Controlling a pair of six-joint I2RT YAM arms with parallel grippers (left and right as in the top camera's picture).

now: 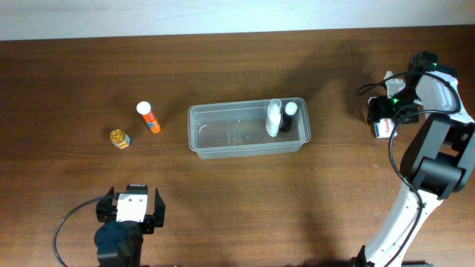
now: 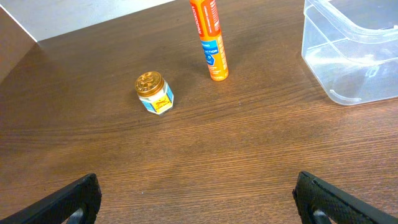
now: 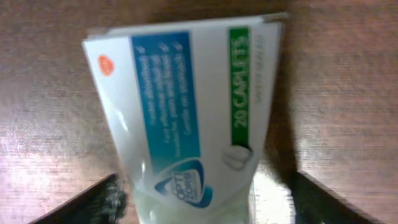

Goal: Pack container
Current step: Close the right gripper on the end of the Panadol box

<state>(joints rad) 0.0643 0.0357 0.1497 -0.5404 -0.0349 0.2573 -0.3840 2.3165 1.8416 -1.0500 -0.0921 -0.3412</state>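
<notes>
Pill box sits between my right gripper's fingers, grip unclear; left gripper gapes empty; container lies left-right, two bottles upright inside.

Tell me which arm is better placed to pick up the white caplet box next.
Right. The right gripper hangs directly over the caplet box, straddling it. The left gripper is far across the table, beyond the container.

Robot lab setup, two arms standing at a wood table, cables trailing, pale wall running behind.
</notes>
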